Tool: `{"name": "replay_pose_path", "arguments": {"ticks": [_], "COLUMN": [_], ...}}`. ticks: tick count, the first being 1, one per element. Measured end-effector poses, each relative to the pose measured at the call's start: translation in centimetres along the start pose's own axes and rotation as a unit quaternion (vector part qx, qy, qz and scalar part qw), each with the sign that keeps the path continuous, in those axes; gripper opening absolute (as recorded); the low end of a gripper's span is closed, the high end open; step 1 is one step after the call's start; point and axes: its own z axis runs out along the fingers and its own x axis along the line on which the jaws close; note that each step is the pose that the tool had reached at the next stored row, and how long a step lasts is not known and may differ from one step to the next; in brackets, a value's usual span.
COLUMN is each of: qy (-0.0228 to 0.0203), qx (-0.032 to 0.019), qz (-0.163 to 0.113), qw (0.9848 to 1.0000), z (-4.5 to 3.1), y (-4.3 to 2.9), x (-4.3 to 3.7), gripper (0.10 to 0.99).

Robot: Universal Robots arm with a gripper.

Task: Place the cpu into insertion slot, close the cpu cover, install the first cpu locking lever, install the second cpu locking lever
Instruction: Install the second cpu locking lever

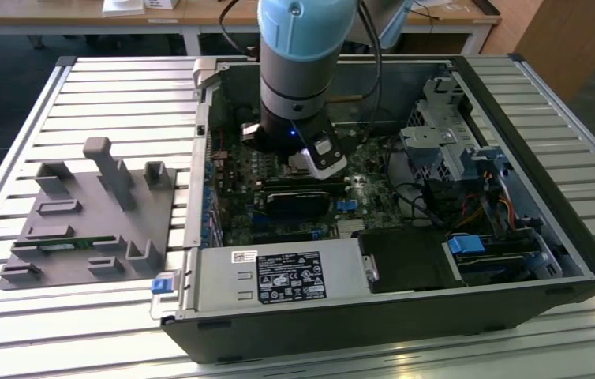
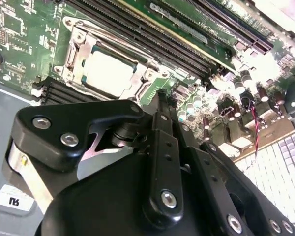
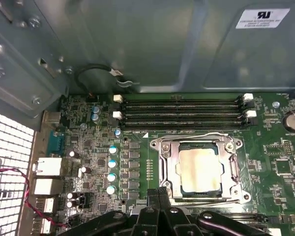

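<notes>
The cpu (image 3: 200, 169) (image 2: 108, 73), a dull silver square, lies flat in the insertion slot, whose dark rim (image 3: 177, 163) shows around it. The cpu cover (image 3: 168, 147) (image 2: 81, 46), a silver windowed frame, is folded down over the chip's edges. Thin wire levers run along two sides of the cover (image 3: 196, 136) (image 3: 206, 198). My gripper (image 3: 159, 192) (image 2: 163, 97) hovers just beside the socket's edge, its black fingers pressed together with nothing between them. In the exterior view the gripper (image 1: 324, 170) is low inside the open computer case, over the motherboard (image 1: 276, 209).
Long black memory slots (image 3: 182, 110) lie beside the socket, toward the grey case wall (image 3: 137, 39). Capacitors (image 3: 112, 169) stand on another side. The case also holds a power supply (image 1: 276, 276), a drive cage (image 1: 445, 142) and cables (image 1: 466, 209). A grey fixture (image 1: 87, 213) sits outside.
</notes>
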Motion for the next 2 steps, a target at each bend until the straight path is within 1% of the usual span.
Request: {"name": "replay_pose_path", "arguments": {"ticks": [2], "qy": [-0.0001], "qx": [-0.0001], "qz": [0.000], "qw": [1.0000], "z": [0.00], "y": [0.00], "x": [0.00], "gripper": [0.106]}}
